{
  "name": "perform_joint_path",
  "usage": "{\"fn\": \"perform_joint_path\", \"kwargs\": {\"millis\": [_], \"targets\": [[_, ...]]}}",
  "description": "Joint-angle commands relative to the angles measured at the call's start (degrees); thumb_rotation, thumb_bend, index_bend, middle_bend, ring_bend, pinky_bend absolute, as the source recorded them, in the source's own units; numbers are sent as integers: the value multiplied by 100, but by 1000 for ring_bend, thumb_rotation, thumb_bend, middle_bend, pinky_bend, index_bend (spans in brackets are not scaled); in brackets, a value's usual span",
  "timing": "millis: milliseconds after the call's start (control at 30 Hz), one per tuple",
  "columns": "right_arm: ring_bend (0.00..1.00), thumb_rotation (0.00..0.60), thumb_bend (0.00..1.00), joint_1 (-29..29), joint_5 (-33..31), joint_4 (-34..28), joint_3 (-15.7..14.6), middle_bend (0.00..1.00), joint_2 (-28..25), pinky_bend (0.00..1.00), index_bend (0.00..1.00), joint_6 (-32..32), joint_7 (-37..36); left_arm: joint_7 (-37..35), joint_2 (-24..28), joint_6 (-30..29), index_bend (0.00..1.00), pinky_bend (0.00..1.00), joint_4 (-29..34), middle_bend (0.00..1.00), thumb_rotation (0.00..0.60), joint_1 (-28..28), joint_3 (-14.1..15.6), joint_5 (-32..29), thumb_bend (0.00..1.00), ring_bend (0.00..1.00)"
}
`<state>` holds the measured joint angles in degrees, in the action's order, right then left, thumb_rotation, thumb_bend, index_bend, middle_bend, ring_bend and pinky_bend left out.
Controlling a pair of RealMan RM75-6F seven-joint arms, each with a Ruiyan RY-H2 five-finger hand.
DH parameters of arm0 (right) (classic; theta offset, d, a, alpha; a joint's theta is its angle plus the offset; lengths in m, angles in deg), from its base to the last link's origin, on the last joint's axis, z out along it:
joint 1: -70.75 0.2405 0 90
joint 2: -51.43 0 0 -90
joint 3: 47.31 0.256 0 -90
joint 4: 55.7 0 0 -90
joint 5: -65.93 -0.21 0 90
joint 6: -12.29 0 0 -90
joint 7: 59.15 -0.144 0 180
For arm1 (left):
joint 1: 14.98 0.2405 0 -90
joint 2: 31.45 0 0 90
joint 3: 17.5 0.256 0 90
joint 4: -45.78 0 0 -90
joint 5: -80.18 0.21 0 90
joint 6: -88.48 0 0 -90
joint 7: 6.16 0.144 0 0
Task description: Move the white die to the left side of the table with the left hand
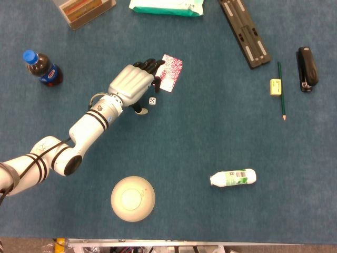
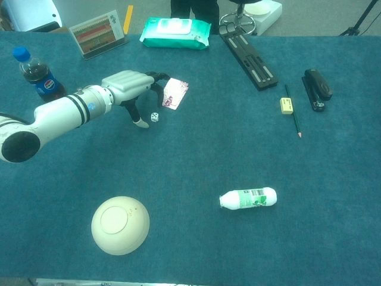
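On counter (image 1: 210,132): white die (image 1: 152,100) approached by left hand (image 1: 131,86), fingers spread, nothing gripped; pinch required next

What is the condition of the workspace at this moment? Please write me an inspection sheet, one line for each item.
Surface: table with blue cloth, flat.
Job's things: white die lies on the cloth beside the patterned card, not yet lifted.
Clutter: cola bottle, bowl upside down, white bottle on its side, wipes pack, box, black rail, stapler, eraser, pencil.
Hands: left hand spread over the die, fingers reaching onto the card, holding nothing; right hand not in view.
Cables: a thin cable at the left wrist.
Surroundings: chest view shows floor and a chair base behind the table.
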<state>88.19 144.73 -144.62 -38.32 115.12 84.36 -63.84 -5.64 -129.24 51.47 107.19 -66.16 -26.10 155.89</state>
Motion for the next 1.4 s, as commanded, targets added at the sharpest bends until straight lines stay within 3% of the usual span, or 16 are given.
{"fn": "perform_joint_path", "kwargs": {"millis": [33,267,633,900,1400], "targets": [[297,600,109,-9,-5,19,-5,405,3,326,358,7,-20,322,86,237,423,174,181,30,600,-70,-90,-421,0,13],[297,600,109,-23,-7,95,-26,405,37,326,358,4,-83,935,209,431,446,175,501,30,600,-197,-182,-1366,0,14],[297,600,109,-31,-15,175,-30,405,64,326,358,5,-144,1190,185,350,470,177,727,31,600,-363,-243,-2124,0,13],[297,600,109,-74,-17,182,-46,405,36,326,358,41,-176,1378,-32,66,469,177,608,35,600,-393,-144,-2309,0,13],[297,600,109,-88,-39,237,-53,405,47,326,358,15,-221,1332,-166,105,509,177,374,39,600,-421,-74,-2361,0,14]]}}
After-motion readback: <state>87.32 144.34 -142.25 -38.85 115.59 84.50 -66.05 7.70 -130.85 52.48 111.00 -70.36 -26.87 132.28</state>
